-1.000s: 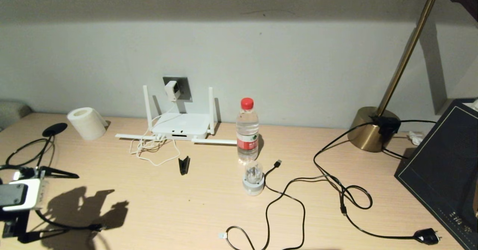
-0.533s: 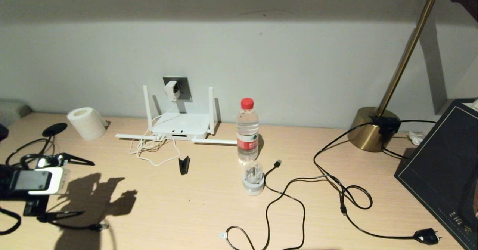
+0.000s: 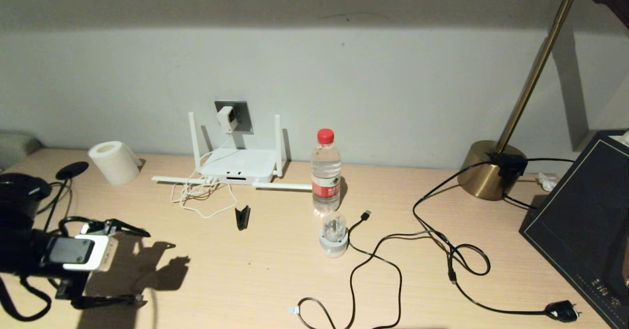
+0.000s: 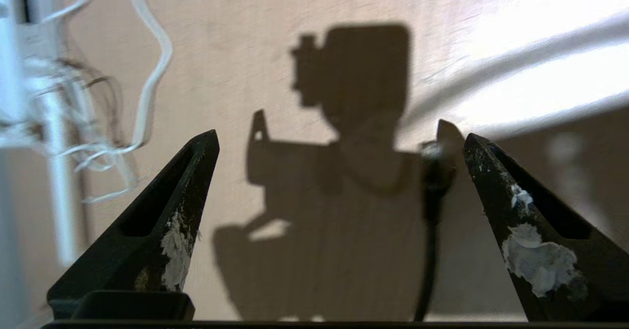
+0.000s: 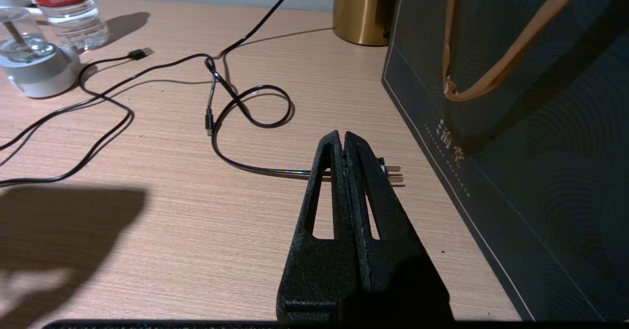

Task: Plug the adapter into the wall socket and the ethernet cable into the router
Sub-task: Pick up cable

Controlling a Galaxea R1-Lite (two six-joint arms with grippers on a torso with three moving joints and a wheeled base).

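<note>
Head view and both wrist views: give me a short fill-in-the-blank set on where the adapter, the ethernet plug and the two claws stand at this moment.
1. The adapter sits in the ____ on the wall behind the router.
2. The left claw has its fingers ____ above the ethernet cable.
3. The right claw is ____ and holds nothing.
4. The router's dark front slot has ____ plugged into it.

Missing words: wall socket; open; shut; nothing

White adapter [image 3: 225,119] in wall socket [image 3: 241,110]
</note>
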